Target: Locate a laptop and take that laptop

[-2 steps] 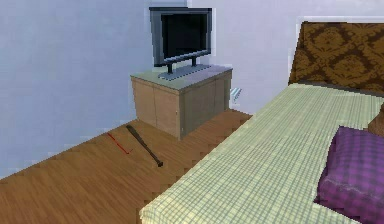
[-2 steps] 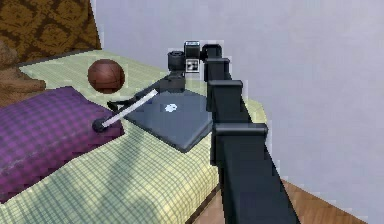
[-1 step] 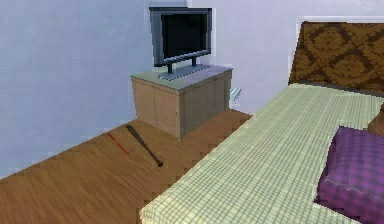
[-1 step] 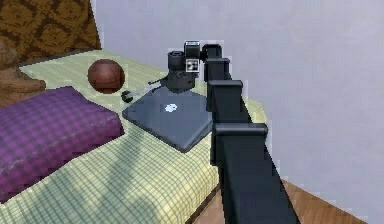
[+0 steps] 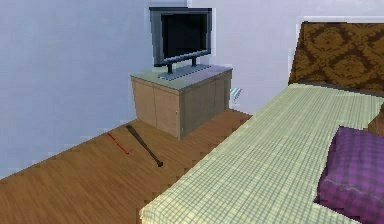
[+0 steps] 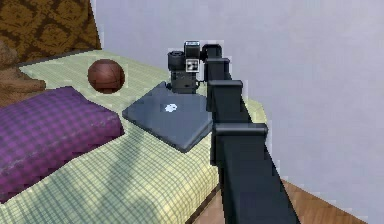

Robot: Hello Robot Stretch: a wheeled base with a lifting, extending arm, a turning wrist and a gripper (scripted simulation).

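Our gripper (image 6: 181,78) hangs by the closed laptop (image 6: 168,117), which lies flat near the bed's (image 6: 120,185) side edge; we cannot tell whether it holds anything. We judge the laptop stiff, thin and slick: take one edge.

Arm side view: bare bed (image 6: 120,185) strip centre-left btwn purple pillow (image 6: 50,130) and laptop (image 6: 172,115), free. Brown ball (image 6: 105,75) upper left, near laptop's far corner. Upper right, wall (image 6: 300,80) close behind. Fwd view: open floor (image 5: 80,175) lower left, bat (image 5: 143,147) lying mid-frame before cabinet (image 5: 185,100).
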